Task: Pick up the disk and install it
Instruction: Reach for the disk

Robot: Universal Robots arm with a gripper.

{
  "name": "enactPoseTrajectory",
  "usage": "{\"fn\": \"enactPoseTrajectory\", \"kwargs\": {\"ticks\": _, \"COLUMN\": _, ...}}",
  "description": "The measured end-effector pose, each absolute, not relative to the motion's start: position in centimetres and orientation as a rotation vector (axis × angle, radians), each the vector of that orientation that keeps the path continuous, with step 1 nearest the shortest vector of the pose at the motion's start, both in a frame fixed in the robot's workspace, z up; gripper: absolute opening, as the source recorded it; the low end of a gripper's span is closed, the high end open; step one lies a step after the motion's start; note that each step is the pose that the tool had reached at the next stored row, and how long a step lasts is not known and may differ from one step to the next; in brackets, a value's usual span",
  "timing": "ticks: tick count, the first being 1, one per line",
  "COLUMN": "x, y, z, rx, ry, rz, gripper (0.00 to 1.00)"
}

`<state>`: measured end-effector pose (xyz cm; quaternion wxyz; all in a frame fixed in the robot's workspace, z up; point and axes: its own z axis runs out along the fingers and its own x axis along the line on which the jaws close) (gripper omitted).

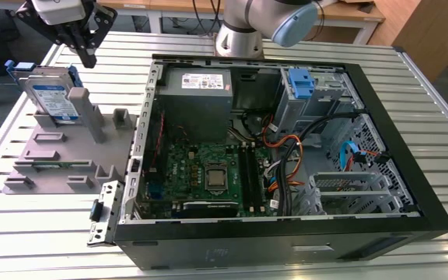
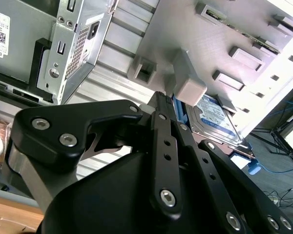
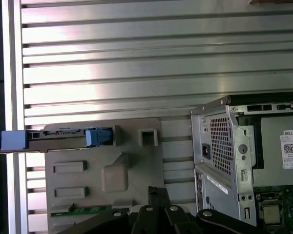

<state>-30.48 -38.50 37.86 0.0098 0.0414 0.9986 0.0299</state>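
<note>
Gripper (image 1: pixel 90 59) is being held above the disk (image 1: pixel 53 98), fingers pressed together, nothing pinched. Disk is being kept upright on edge in the grey fixture (image 1: pixel 53 156), at the exterior view's left of the open computer case (image 1: pixel 247 248). A grey post (image 1: pixel 93 116) is crowding its case-side face.
</note>
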Motion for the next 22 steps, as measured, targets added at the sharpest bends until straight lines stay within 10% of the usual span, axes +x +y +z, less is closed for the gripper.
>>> {"fn": "enactPoseTrajectory", "kwargs": {"ticks": 22, "x": -31.6, "y": -38.5, "z": 37.8, "rx": 0.129, "ry": 3.12, "rz": 0.093, "gripper": 0.11}}
